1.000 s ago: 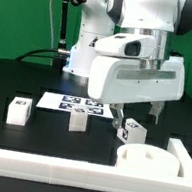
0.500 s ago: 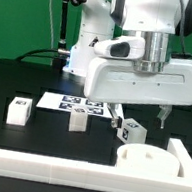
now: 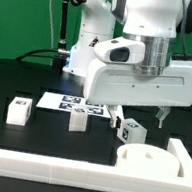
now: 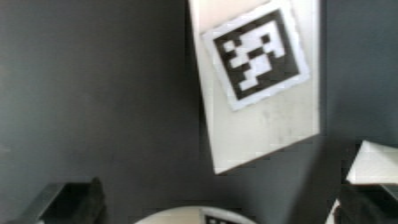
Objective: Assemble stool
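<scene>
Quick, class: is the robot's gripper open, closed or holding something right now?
Gripper: open, fingers spread wide, holding nothing.

Bright, even light; blurry wrist view

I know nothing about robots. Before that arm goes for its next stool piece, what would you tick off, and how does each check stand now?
1. Fingers open and empty: ok.
2. Seat lying flat and uncovered: ok.
3. Left leg block, middle leg block and right leg block standing apart from one another, free to grab: ok.
4. Fingers lined up over a piece: ok, it seems; the wrist view shows mainly a leg block between them.
5. Seat sockets facing up: cannot tell.
</scene>
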Tool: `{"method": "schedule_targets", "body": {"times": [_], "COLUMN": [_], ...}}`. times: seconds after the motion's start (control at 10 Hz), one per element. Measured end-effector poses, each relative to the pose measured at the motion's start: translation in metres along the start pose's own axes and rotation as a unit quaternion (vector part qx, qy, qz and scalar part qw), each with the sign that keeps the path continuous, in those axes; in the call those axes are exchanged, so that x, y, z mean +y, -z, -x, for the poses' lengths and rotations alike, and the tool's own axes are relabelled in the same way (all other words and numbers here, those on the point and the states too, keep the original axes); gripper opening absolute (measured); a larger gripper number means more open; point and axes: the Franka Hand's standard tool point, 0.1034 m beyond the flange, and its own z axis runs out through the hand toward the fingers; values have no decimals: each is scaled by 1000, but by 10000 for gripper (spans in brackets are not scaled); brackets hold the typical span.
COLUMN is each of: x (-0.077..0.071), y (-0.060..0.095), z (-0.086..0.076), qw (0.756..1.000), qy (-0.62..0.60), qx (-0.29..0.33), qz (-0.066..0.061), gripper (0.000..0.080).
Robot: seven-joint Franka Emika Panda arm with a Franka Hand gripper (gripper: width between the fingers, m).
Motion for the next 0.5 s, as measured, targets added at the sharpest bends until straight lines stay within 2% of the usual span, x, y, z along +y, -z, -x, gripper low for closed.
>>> {"method": "schedule_targets", "body": {"times": [0.2, 0.5], "x": [-8, -11], "y": [-5, -6], "z": [4, 12], "qw": [997, 983], "qy": [-1, 1], "qx": [-79, -181], "qz": [-1, -14], "gripper": [649, 649]}}
